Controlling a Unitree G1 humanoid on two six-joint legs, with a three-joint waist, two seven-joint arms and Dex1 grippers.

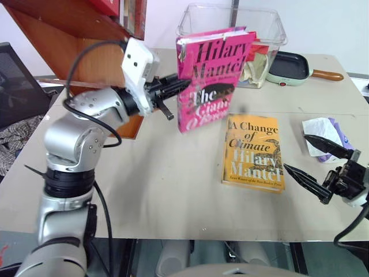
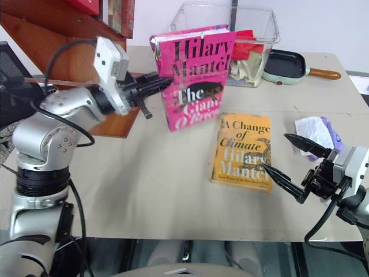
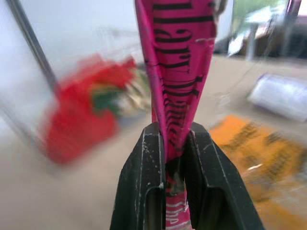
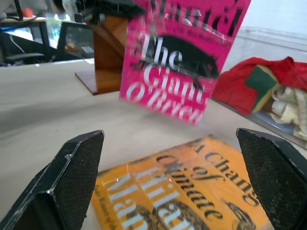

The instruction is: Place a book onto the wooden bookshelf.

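Left wrist view: my left pincer (image 3: 175,158) is clamped on the bright-pink paperback book (image 1: 210,78) near its spine edge, both black fingers (image 3: 144,187) pressed flat against the covers. From the head view the book hangs upright in the air just ahead of my fingertips, clear of the pale table (image 1: 167,184), its cover facing me. The large reddish-brown wooden bookshelf (image 1: 63,40) stands beside and behind my left wrist, on the side away from the book, so the step in hand is, I judge, carrying the book across to it. To do that well I should keep the squeeze firm, since I grip one edge only and the free pages may sag open, and swing in a high arc to a shelf board. The clear plastic bin (image 1: 271,26) sits just beyond the book; I would draw back from its rim first. Below and beyond my fingertips lies the yellow paperback (image 1: 252,151), flat and well under the path. My right pincer (image 2: 300,167) hovers spread wide and empty past that book's far edge, leaving me room.
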